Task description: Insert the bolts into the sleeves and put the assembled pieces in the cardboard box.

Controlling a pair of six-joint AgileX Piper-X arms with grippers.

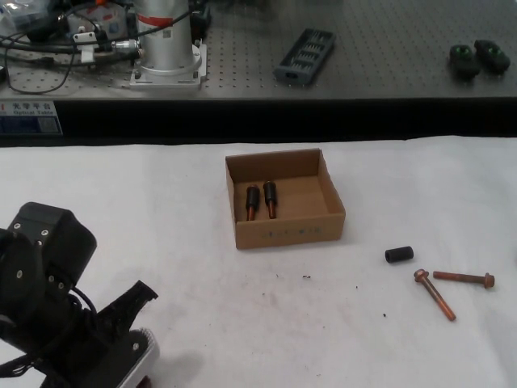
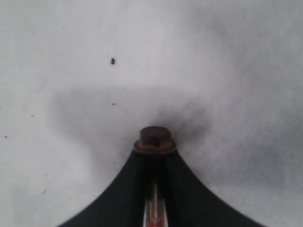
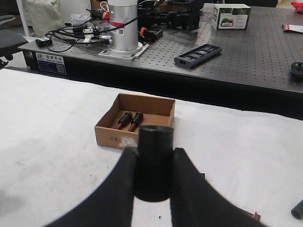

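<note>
bench: white sheet (image 1: 242, 339) | behind: dark perforated table (image 1: 388, 48) | on it: silver post (image 1: 166, 32), cables (image 1: 32, 44), black tray (image 1: 304, 55)

Rusty, coppery metal bolt (image 2: 152, 139) here, matt black sleeve (image 3: 154, 163), plain brown cardboard box (image 1: 287, 232) with a dull finish, worktop (image 1: 266, 323) matt white, faintly speckled.

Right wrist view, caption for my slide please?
Right gripper holding a black sleeve, cardboard box with two assembled pieces beyond.
</note>
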